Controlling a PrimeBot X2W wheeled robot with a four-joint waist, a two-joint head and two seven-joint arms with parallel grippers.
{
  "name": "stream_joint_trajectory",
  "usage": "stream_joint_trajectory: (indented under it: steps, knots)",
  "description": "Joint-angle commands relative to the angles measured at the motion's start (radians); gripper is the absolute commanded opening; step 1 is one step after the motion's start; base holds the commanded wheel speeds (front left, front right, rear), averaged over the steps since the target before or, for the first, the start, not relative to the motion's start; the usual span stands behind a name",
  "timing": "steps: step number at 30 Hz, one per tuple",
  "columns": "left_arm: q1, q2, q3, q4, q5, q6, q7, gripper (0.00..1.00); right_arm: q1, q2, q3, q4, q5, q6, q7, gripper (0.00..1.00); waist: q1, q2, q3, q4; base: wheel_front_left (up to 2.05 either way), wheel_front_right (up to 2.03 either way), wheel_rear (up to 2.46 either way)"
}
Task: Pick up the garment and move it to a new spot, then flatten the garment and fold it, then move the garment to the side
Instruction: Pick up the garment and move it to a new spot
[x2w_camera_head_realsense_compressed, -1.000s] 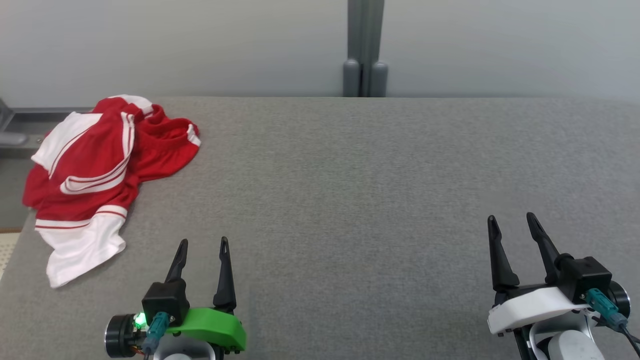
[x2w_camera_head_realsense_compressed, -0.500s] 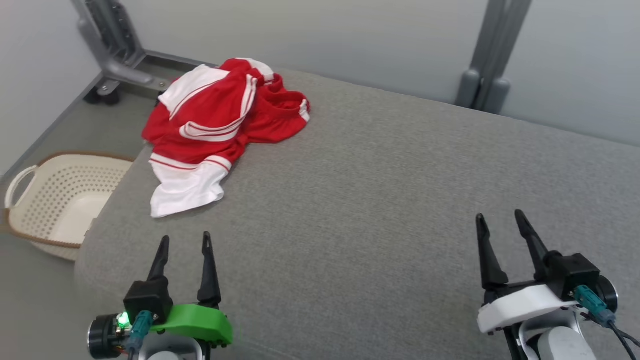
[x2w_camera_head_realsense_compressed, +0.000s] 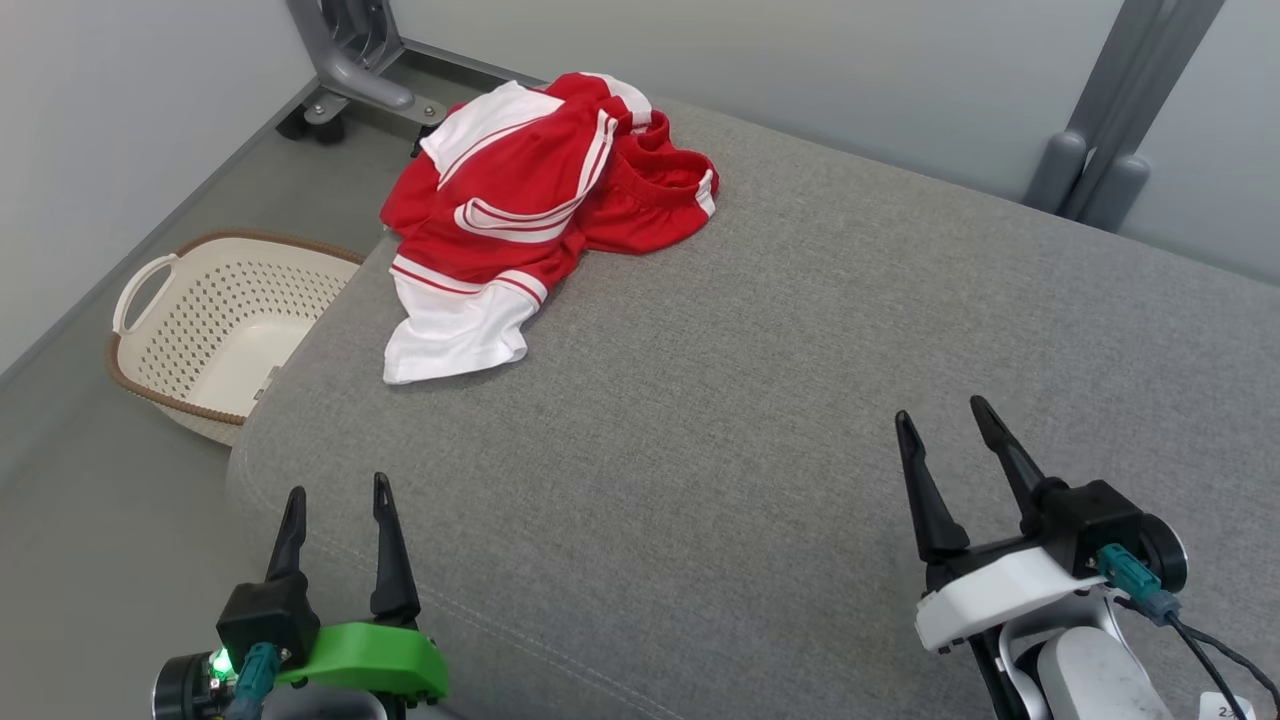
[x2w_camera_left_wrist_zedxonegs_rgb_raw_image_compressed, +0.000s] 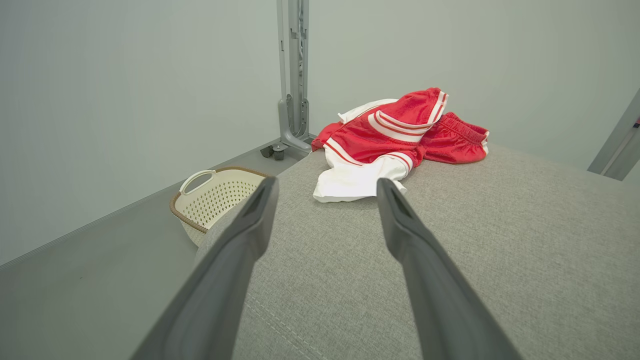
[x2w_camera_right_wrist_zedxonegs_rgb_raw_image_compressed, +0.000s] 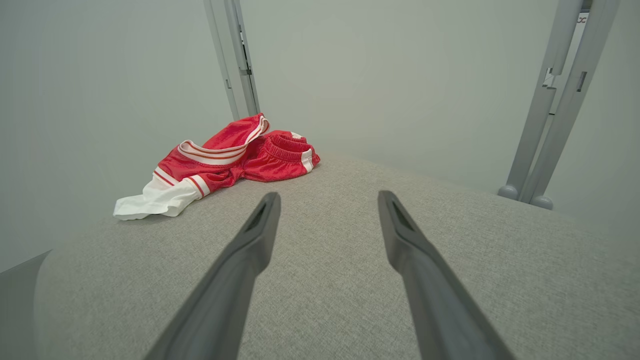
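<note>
The garment (x2w_camera_head_realsense_compressed: 520, 210) is a crumpled red piece with white stripes and a white hem, lying at the far left corner of the grey padded surface (x2w_camera_head_realsense_compressed: 780, 380). It also lies ahead of the fingers in the left wrist view (x2w_camera_left_wrist_zedxonegs_rgb_raw_image_compressed: 395, 135) and up and to the left in the right wrist view (x2w_camera_right_wrist_zedxonegs_rgb_raw_image_compressed: 225, 160). My left gripper (x2w_camera_head_realsense_compressed: 337, 490) is open over the near left edge of the surface, well short of the garment. Over the near right part, my right gripper (x2w_camera_head_realsense_compressed: 942, 412) is open and empty too.
A cream perforated laundry basket (x2w_camera_head_realsense_compressed: 215, 330) stands on the floor left of the surface, seen in the left wrist view as well (x2w_camera_left_wrist_zedxonegs_rgb_raw_image_compressed: 215, 197). A grey wheeled stand (x2w_camera_head_realsense_compressed: 345, 60) is behind the garment. Grey upright posts (x2w_camera_head_realsense_compressed: 1120, 130) rise at the far right.
The head camera has swung to the left, so the garment sits nearer the middle top and the basket has come into view. Both grippers stay open and empty.
</note>
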Motion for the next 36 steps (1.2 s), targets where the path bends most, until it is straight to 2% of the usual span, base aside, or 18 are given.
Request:
stream_joint_trajectory:
  steps: [1,3,9,13,18,22,29,36]
  knots:
    - [0.006,0.003,0.003,0.003,0.008,-0.004,-0.001,1.00,-0.003,-0.005,-0.011,-0.010,-0.015,0.000,-0.003,1.00,0.0000,0.0000,0.007,0.001,0.00,0.00,0.00]
    - [-0.029,0.009,0.012,0.012,0.027,-0.019,-0.001,1.00,-0.001,-0.005,-0.026,-0.019,-0.026,0.000,-0.003,1.00,0.0000,0.0000,0.021,0.001,0.00,0.00,0.00]
    - [-0.231,0.081,0.018,0.081,0.083,-0.094,-0.001,1.00,0.010,-0.005,-0.080,-0.052,-0.082,0.000,-0.003,1.00,0.0000,0.0000,0.091,0.001,0.00,0.00,0.00]
    - [-0.435,0.148,0.028,0.178,0.091,-0.140,0.009,1.00,-0.014,-0.005,-0.073,-0.065,-0.123,0.000,-0.003,1.00,0.0000,0.0000,0.158,-0.053,0.00,0.00,0.00]
    - [-0.665,0.219,0.029,0.352,0.078,-0.199,0.139,1.00,-0.042,-0.005,-0.055,-0.074,-0.168,0.000,-0.003,1.00,0.0000,0.0000,0.230,-0.135,0.00,0.00,0.00]
    - [-0.806,0.232,0.031,0.486,0.033,-0.233,0.259,1.00,-0.065,-0.005,-0.060,-0.102,-0.200,0.000,-0.003,1.00,0.0000,0.0000,0.294,-0.195,0.00,0.00,0.00]
    - [-0.925,0.249,0.007,0.670,-0.008,-0.259,0.355,1.00,-0.086,-0.005,-0.081,-0.167,-0.241,0.000,-0.003,1.00,0.0000,0.0000,0.405,-0.261,0.00,0.00,0.00]
    - [-0.965,0.263,-0.010,0.798,-0.038,-0.264,0.343,1.00,-0.094,-0.005,-0.099,-0.201,-0.249,0.000,-0.003,1.00,0.0000,0.0000,0.466,-0.284,0.00,0.00,0.00]
